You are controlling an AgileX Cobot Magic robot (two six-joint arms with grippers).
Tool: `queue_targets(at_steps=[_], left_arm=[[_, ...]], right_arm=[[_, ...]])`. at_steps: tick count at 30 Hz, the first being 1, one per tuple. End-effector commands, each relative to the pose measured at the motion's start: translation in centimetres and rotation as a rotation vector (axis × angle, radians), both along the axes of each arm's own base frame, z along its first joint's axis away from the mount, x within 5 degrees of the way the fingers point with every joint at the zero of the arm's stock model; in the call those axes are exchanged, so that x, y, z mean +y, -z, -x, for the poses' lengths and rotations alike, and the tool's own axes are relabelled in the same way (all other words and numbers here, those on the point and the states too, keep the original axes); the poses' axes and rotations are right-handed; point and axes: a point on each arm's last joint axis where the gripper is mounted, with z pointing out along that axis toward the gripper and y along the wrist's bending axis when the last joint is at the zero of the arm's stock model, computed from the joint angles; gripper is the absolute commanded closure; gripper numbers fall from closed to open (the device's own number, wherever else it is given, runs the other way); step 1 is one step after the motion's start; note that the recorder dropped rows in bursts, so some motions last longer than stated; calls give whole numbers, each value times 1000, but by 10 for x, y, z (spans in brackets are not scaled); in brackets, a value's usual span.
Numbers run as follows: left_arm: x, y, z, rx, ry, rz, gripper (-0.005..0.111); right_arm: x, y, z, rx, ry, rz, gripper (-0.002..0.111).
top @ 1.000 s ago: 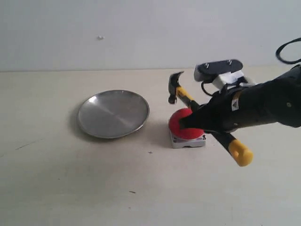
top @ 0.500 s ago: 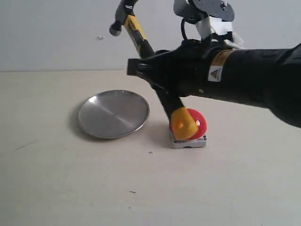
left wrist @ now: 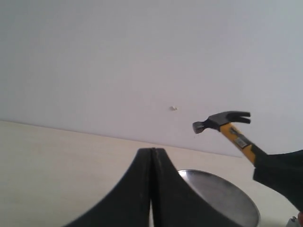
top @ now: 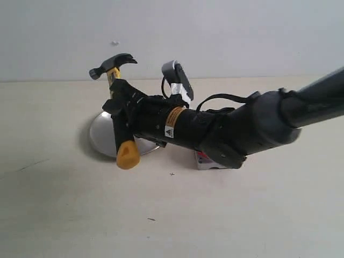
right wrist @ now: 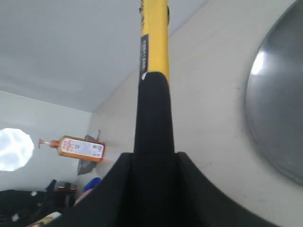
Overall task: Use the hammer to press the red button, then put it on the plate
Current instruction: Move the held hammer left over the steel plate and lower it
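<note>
- Right gripper [top: 121,107] swung off red button [top: 201,157] to left-centre of frame.
- Jaws clenched on hammer [top: 114,61] handle.
- Hammer near-upright over plate [top: 99,134], head upper left.
- Button mostly hidden behind arm.
- Press judged done, placing begun.
- Left gripper [left wrist: 151,156] jaws closed, empty.

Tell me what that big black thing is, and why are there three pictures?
It is a robot arm. The robot has two arms, and each ends in a pinching part called an end effector. The wide picture comes from a camera that looks at the table. The other two come from small cameras, one on each arm's wrist. The right end effector is shut on a hammer and holds it close by a silver plate. A red button sits on the table, mostly hidden behind the arm. The left end effector is shut and holds nothing.
</note>
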Motion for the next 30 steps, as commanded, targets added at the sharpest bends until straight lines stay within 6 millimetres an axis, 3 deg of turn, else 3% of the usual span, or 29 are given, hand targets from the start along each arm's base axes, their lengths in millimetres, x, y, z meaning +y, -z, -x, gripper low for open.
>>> queue_targets(at_steps=[1,5,12,30], left_arm=[[-1,0,1,-2,10,1,107],[-1,0,1,-2,10,1,107],[-1,0,1,-2,10,1,107],[-1,0,1,-2,10,1,107]], right_arm=[[1,0,-40,-60,-83,-282,108],[-6,24,-56,-23,-52,-282,108],[-11,61,-61,103,11,-315,108],[-19,77,-66,287,158,-316,108]])
